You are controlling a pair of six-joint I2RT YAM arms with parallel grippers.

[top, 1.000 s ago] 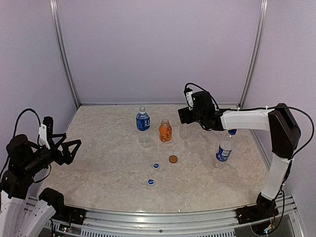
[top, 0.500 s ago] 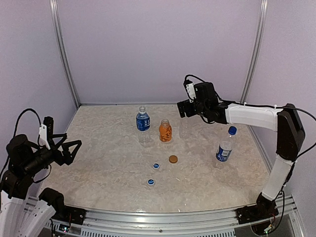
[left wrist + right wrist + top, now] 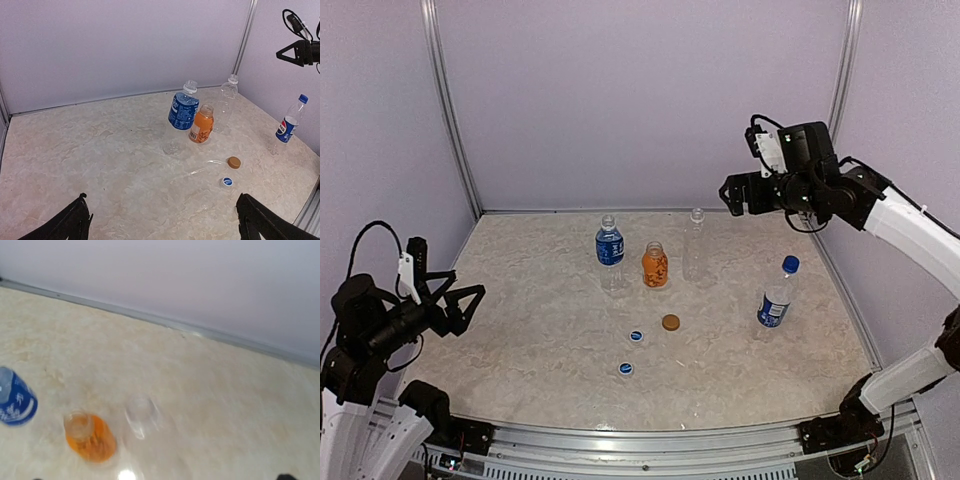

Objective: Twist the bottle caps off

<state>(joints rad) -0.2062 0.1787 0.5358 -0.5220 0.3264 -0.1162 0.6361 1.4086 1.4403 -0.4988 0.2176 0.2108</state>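
Four bottles stand mid-table. A clear blue-labelled bottle (image 3: 609, 250) and the short orange bottle (image 3: 655, 266) have open necks. The clear unlabelled bottle (image 3: 695, 245) stands right of them; I cannot tell if it bears a cap. A second blue-labelled bottle (image 3: 775, 297) at the right has its blue cap on. My right gripper (image 3: 731, 195) is open and empty, raised high above and right of the unlabelled bottle. The blurred right wrist view shows the orange bottle (image 3: 92, 440) and the unlabelled bottle (image 3: 141, 415) far below. My left gripper (image 3: 470, 303) is open and empty at the far left.
A brown cap (image 3: 670, 322) and two blue caps (image 3: 636, 336) (image 3: 625, 369) lie loose in front of the bottles. Walls and metal posts close the back and sides. The table's front rail (image 3: 650, 440) runs between the arm bases.
My right gripper has risen and swung right, away from the unlabelled bottle it hovered over. That bottle now stands in full view. The left arm has not moved.
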